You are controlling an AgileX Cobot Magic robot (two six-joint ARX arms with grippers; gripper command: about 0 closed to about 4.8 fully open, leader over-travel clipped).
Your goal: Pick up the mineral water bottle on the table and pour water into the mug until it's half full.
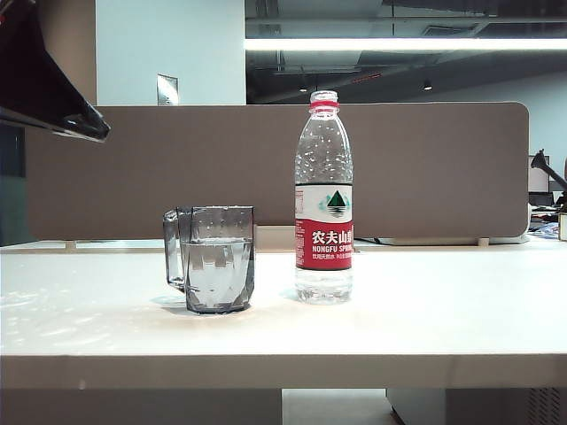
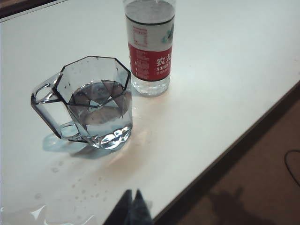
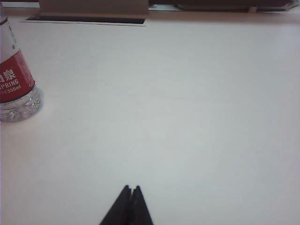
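Now, bottle: the mineral water bottle point(image 1: 323, 199) stands upright, uncapped, just beside the mug point(image 1: 211, 258) on the surface point(image 1: 425, 310).
Mug: about half full of water point(image 2: 96, 101); pouring looks done.
Left fingers point(image 2: 131, 206): clenched, empty, near the mug.
Right fingers point(image 3: 130, 204): clenched, empty, apart from the bottle.

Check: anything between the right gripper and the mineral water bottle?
No. In the right wrist view only bare table lies between the shut right gripper and the mineral water bottle, which stands upright and unheld.

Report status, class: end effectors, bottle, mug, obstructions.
Left end effector shut, right end effector shut, both empty above the off-white table. Clear red-labelled plastic bottle upright, uncapped. Smoky grey faceted mug holds water. No obstructions.
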